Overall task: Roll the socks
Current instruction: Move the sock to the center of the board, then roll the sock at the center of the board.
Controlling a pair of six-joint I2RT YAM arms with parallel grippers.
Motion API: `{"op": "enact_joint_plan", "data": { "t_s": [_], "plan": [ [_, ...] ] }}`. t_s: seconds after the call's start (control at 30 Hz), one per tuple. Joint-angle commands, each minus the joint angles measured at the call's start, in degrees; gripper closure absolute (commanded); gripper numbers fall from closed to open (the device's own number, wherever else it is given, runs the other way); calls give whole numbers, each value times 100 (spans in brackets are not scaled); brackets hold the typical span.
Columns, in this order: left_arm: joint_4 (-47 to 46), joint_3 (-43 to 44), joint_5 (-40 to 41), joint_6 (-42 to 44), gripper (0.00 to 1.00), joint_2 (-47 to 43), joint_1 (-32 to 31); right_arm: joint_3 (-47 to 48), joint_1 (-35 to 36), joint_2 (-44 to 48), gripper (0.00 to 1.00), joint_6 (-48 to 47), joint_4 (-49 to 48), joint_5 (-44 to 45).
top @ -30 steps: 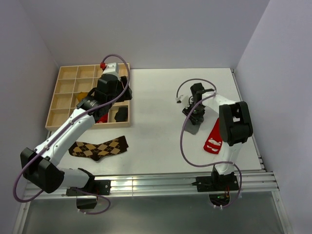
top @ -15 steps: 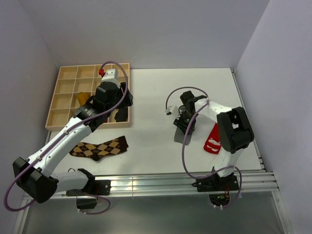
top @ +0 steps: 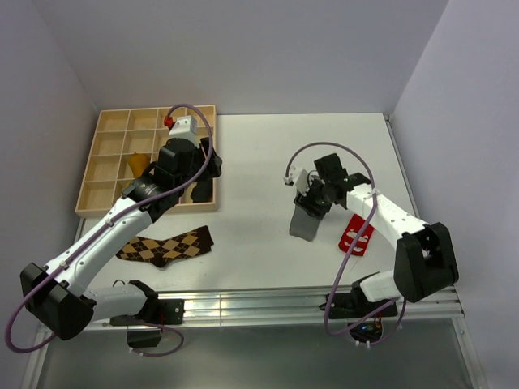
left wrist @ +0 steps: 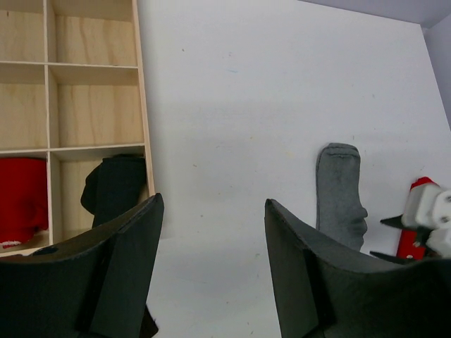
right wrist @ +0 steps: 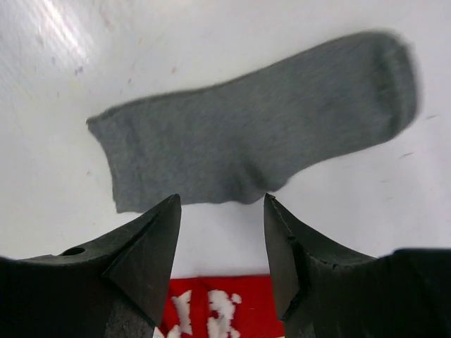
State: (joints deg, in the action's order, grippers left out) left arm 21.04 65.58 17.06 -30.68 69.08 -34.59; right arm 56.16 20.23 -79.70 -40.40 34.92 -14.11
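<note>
Top external shows the bench point(top: 259, 154), one tray point(top: 113, 121) at its left rear, and two arms: the left arm point(top: 97, 243) and the right arm point(top: 389, 215). The right arm has swung toward the middle, dragging the grey sock point(right wrist: 246, 155) along, and the right fingers point(right wrist: 151, 246) have parted. They now hang released and empty above that sock, which lies flat on the bench. I judge it spread for rolling, not yet rolled. The left fingers point(left wrist: 120, 260) hang released and empty at the tray's right edge. Three socks lie flat on the bench: the argyle sock point(top: 165, 245), the grey sock, and the red sock point(top: 355, 233). The tray holds three things: a mustard sock point(top: 139, 164), a black bundle point(left wrist: 113, 186) and a red bundle point(left wrist: 21, 201).
</note>
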Motion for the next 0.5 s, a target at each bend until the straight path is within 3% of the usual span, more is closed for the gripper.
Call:
{"op": "enact_joint_plan", "data": {
  "t_s": [0.0, 0.47],
  "plan": [
    [-293, 104, 113, 132, 35, -237, -30, -544, 113, 121, 43, -205, -169, 163],
    [-319, 157, 158, 123, 36, -123, -30, -1388, 771, 456, 43, -108, -582, 338]
  ]
}}
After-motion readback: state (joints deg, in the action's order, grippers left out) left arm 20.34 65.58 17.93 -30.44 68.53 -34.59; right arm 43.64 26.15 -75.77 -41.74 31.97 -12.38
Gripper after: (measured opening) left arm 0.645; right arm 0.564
